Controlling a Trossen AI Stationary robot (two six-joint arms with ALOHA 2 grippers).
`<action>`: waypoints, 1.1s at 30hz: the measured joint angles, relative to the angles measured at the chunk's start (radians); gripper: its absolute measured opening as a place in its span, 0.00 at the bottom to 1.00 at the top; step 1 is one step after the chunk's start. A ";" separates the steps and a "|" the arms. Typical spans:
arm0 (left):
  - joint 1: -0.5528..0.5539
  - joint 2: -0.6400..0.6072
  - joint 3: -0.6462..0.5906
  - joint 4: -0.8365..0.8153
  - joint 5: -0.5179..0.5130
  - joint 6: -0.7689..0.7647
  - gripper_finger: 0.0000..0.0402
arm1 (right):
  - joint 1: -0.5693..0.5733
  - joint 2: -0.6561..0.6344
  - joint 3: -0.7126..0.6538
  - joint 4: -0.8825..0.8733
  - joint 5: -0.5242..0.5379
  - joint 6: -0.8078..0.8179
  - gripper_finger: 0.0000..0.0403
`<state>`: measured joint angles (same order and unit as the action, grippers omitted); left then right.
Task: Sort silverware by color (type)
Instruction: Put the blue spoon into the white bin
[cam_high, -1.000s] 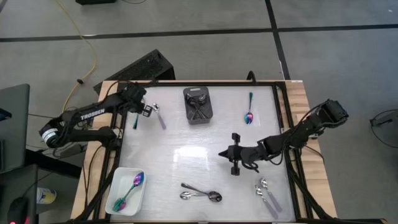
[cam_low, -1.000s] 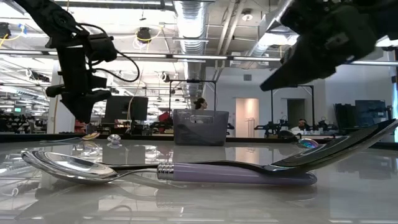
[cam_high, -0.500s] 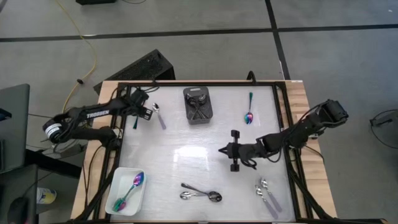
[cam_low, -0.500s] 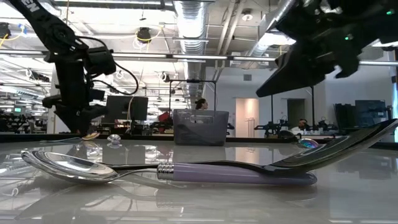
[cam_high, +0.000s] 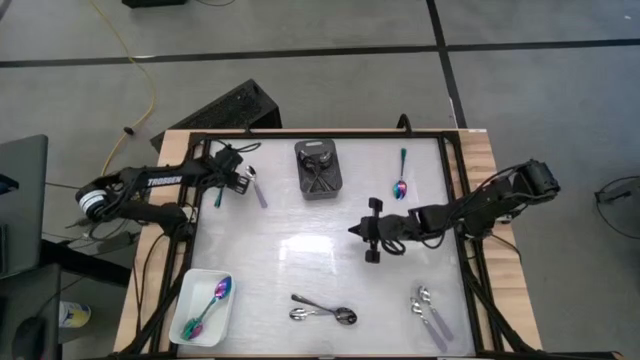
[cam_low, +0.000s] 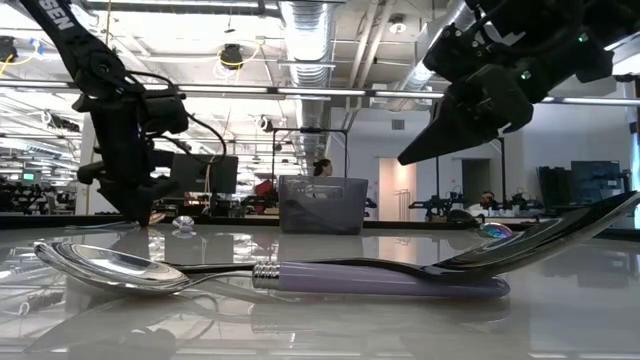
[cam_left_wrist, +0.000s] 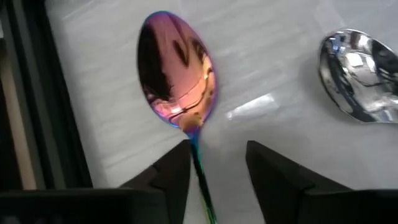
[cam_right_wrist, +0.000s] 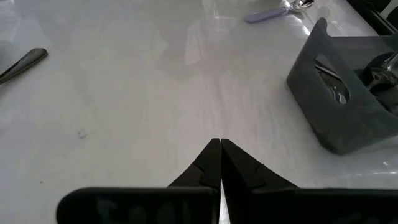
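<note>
My left claw (cam_left_wrist: 217, 165) is down at the far left corner of the table (cam_high: 330, 250), fingers spread, straddling the thin handle of a rainbow spoon (cam_left_wrist: 178, 78). The left finger (cam_left_wrist: 171, 171) looks to be touching the handle and the right finger stands clear of it, so I am not pinching it. The bowl lies face up just beyond my fingertips, beside the black frame (cam_high: 200, 205). A silver spoon with a lilac handle (cam_high: 256, 186) lies just beside it.

My right claw (cam_right_wrist: 219, 163) hangs over the middle of the table, fingers pressed together, holding nothing.

The black bin (cam_high: 318, 168) at the far edge holds dark spoons. The white tray (cam_high: 189, 300) at the near left corner holds 2 rainbow spoons. Another rainbow spoon (cam_high: 400, 178) lies far right, a dark spoon and a shiny silver one (cam_high: 322, 311) lie together at the near edge, and 2 lilac-handled silver ones (cam_high: 428, 315) near right.
</note>
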<state>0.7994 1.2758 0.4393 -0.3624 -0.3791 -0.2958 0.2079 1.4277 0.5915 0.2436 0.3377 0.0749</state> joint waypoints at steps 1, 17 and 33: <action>0.000 0.000 0.000 -0.004 0.002 0.000 0.31 | -0.001 0.000 0.000 0.001 -0.001 0.003 0.08; -0.036 -0.072 0.038 -0.006 0.064 0.056 0.01 | 0.034 0.000 0.000 0.004 0.000 0.032 0.08; -0.363 -0.502 0.061 0.022 0.497 -0.162 0.01 | 0.034 0.000 0.000 0.027 0.000 0.058 0.08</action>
<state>0.4366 0.7742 0.5007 -0.3405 0.1183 -0.4575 0.2420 1.4277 0.5913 0.2702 0.3378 0.1329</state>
